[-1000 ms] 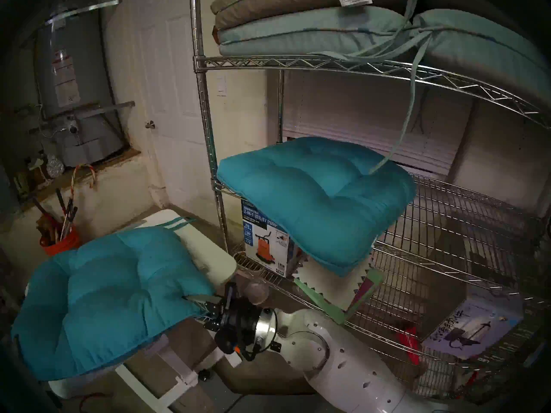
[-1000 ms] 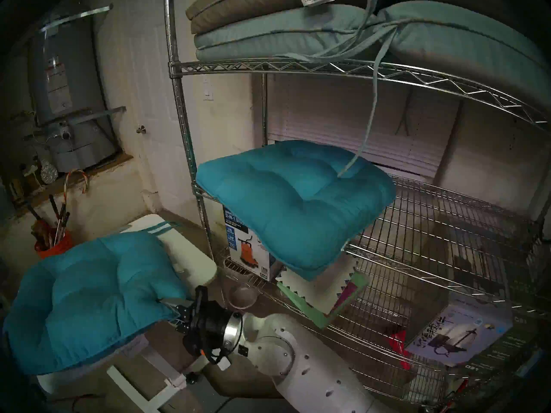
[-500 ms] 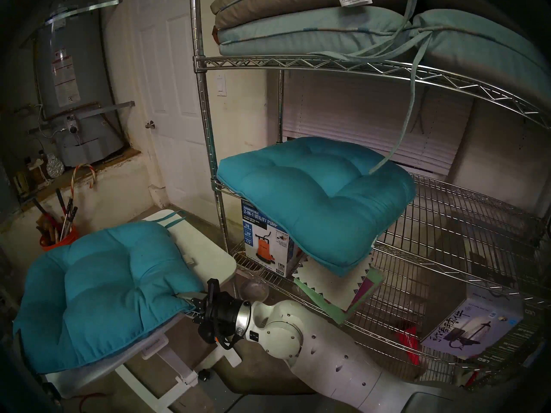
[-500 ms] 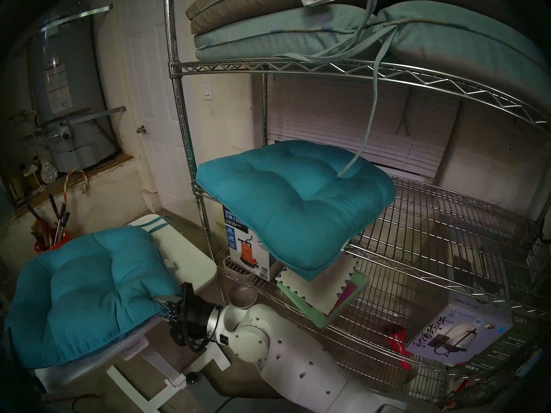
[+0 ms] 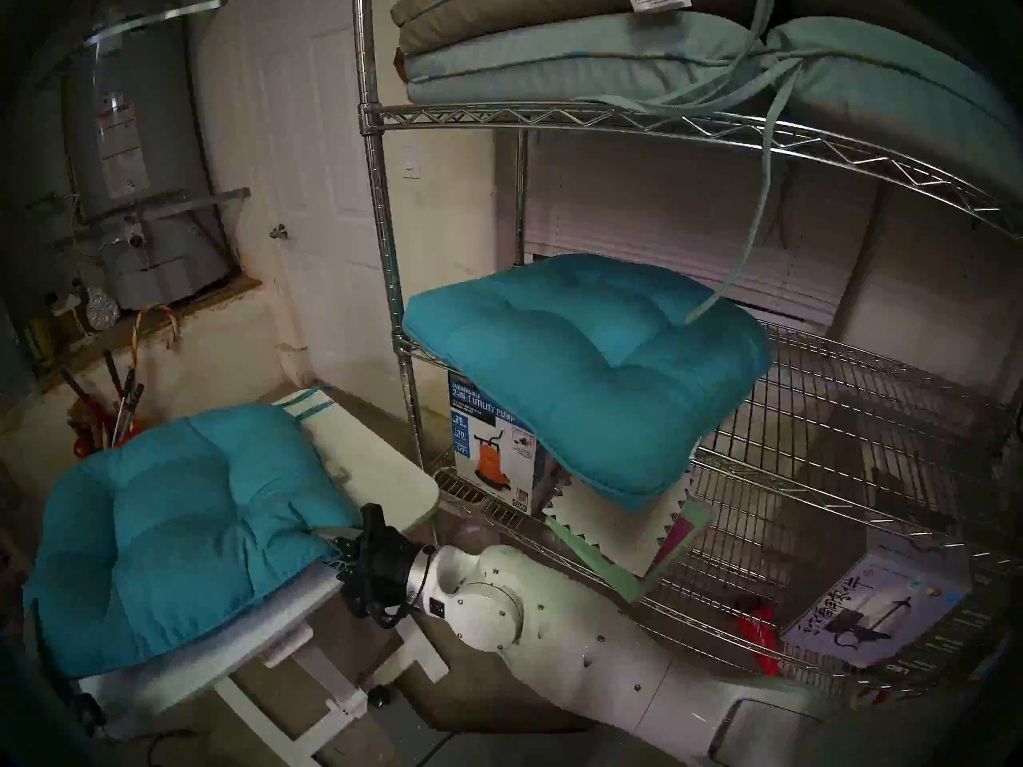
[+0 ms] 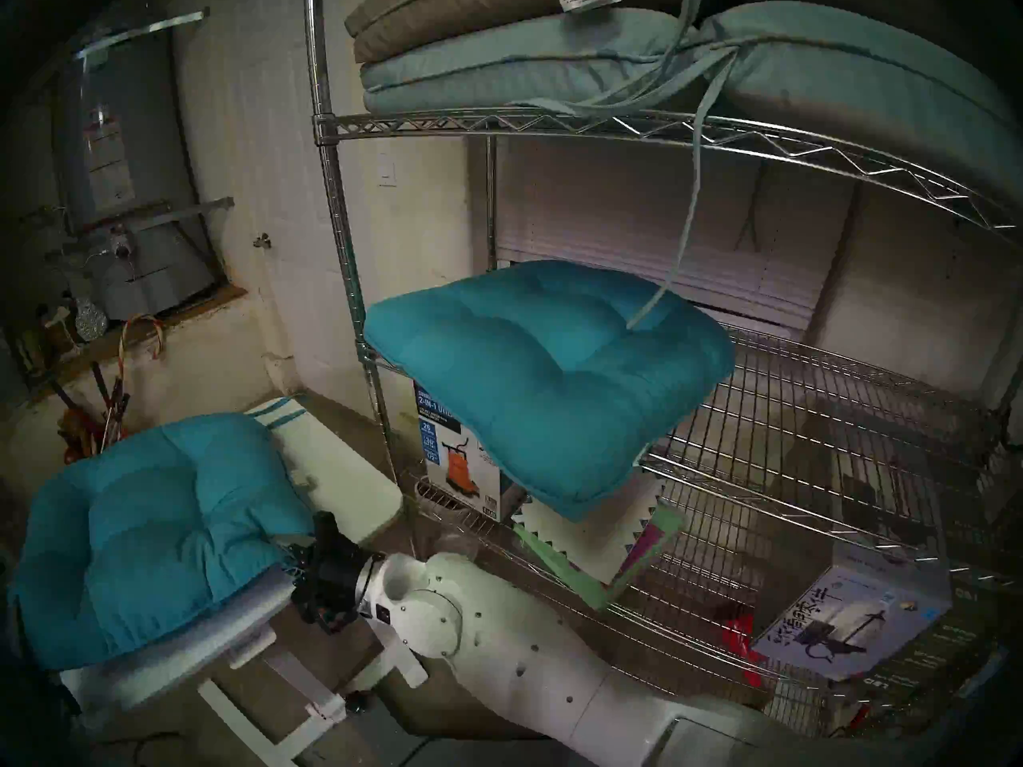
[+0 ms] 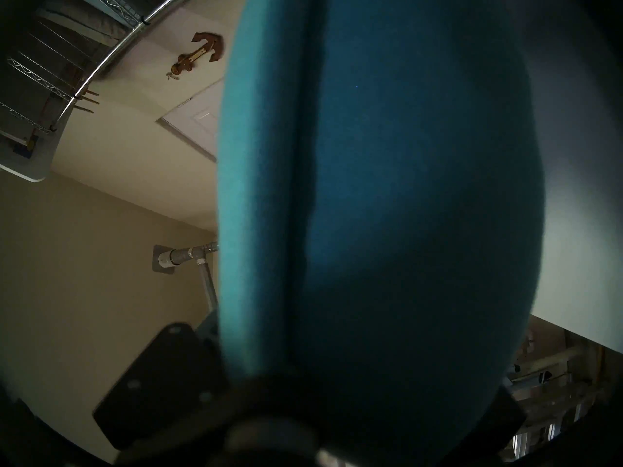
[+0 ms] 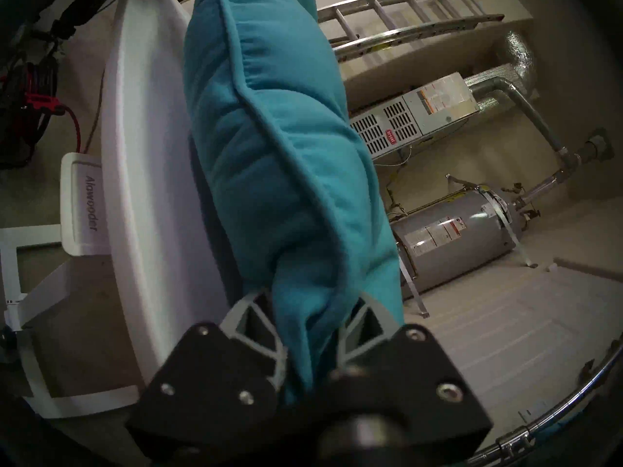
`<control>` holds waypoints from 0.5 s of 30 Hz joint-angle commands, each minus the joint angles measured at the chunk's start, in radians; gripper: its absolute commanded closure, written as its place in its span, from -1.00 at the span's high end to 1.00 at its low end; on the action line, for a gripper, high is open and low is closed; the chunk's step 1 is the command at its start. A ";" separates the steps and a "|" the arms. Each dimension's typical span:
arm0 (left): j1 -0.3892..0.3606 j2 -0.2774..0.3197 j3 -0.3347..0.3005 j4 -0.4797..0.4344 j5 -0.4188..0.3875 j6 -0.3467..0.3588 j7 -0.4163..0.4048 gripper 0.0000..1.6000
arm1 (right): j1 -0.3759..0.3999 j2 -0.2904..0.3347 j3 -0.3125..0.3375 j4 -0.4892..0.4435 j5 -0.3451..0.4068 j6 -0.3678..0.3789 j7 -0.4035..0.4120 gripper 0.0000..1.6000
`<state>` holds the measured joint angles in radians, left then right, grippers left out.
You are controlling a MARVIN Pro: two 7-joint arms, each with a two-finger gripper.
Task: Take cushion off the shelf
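Note:
A teal tufted cushion (image 5: 177,528) lies on the small white table (image 5: 376,472) left of the chrome wire shelf (image 5: 382,207). My right gripper (image 5: 332,547) is shut on its near right corner; the right wrist view shows the piped edge of the cushion (image 8: 279,153) pinched between the fingers (image 8: 249,318). In the left wrist view the cushion (image 7: 371,186) fills the frame and runs down into my left gripper (image 7: 337,388), which looks shut on it; the left arm is hidden in the head views. A second teal cushion (image 5: 587,373) rests on the shelf's middle tier, overhanging its front edge.
Pale green and tan cushions (image 5: 553,57) are stacked on the top tier, with a tie strap (image 5: 742,251) hanging down. A pump box (image 5: 492,450) and foam mats (image 5: 620,533) sit on the lower tier. An orange bucket of tools (image 5: 105,439) and a water heater (image 5: 138,157) stand at the left.
My right arm has moved left and away from me with the cushion's corner. The cushion has slid further onto the white table and lies lower on it.

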<state>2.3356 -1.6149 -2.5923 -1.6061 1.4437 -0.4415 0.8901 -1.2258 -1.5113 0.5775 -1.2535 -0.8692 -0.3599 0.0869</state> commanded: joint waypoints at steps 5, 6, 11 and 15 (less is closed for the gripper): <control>-0.029 0.051 0.003 -0.012 -0.002 -0.019 0.014 -1.00 | 0.084 -0.129 -0.043 0.078 0.010 0.036 -0.098 -1.00; -0.030 0.052 0.003 -0.011 -0.002 -0.021 0.014 -1.00 | 0.087 -0.135 -0.044 0.091 0.010 0.036 -0.107 -1.00; -0.035 0.053 0.005 -0.006 0.000 -0.028 0.017 -1.00 | 0.102 -0.170 -0.044 0.152 0.005 0.032 -0.152 -1.00; -0.038 0.054 0.004 -0.003 0.002 -0.033 0.019 -1.00 | 0.117 -0.180 -0.057 0.199 0.003 0.021 -0.192 -1.00</control>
<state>2.3010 -1.5863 -2.5892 -1.5842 1.4452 -0.4583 0.8826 -1.1594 -1.5882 0.5363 -1.0903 -0.8613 -0.3224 -0.0361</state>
